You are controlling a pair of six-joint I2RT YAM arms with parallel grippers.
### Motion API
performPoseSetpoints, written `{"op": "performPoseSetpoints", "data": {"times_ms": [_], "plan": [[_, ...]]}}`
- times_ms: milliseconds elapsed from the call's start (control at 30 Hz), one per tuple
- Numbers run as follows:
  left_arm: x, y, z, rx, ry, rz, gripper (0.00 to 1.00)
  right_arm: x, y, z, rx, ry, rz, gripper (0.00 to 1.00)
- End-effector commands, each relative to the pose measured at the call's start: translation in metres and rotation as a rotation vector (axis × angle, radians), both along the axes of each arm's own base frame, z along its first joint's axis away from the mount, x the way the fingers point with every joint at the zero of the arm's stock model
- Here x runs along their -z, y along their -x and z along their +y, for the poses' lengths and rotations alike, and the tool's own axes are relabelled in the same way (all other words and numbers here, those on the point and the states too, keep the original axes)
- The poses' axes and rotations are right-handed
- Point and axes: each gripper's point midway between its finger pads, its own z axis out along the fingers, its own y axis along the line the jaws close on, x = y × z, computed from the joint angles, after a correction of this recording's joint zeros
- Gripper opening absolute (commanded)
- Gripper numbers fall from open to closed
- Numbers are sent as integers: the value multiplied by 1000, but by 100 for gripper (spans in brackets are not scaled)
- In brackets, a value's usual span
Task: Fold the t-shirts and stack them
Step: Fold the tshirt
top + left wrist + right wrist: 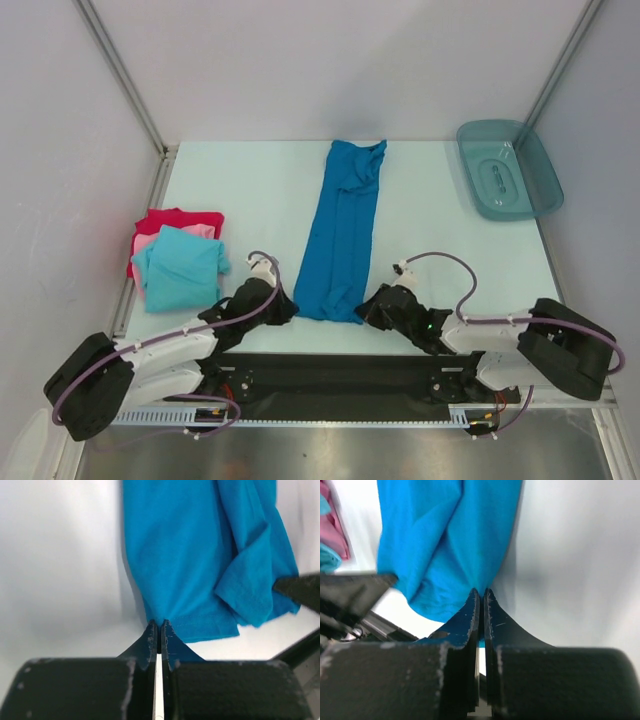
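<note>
A medium blue t-shirt (343, 232) lies folded into a long narrow strip down the middle of the table. My left gripper (286, 306) is shut on its near left hem corner (159, 621). At the near right corner (481, 591) my right gripper (366, 308) is shut on the hem too. At the left a folded light turquoise t-shirt (180, 266) lies on top of a pink t-shirt (148, 243) and a red t-shirt (182, 218).
A teal translucent plastic tray (508, 168) sits at the far right corner. Metal frame posts rise at the far left (120, 75) and far right (560, 70). The black base rail (330, 372) runs along the near edge.
</note>
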Motion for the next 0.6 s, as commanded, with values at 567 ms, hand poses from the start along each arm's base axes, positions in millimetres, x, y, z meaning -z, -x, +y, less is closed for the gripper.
{"op": "performPoseSetpoints", "data": {"times_ms": [567], "plan": [[4, 69, -70, 132, -26, 39, 0, 23, 44, -86, 85, 153, 182, 0]]}}
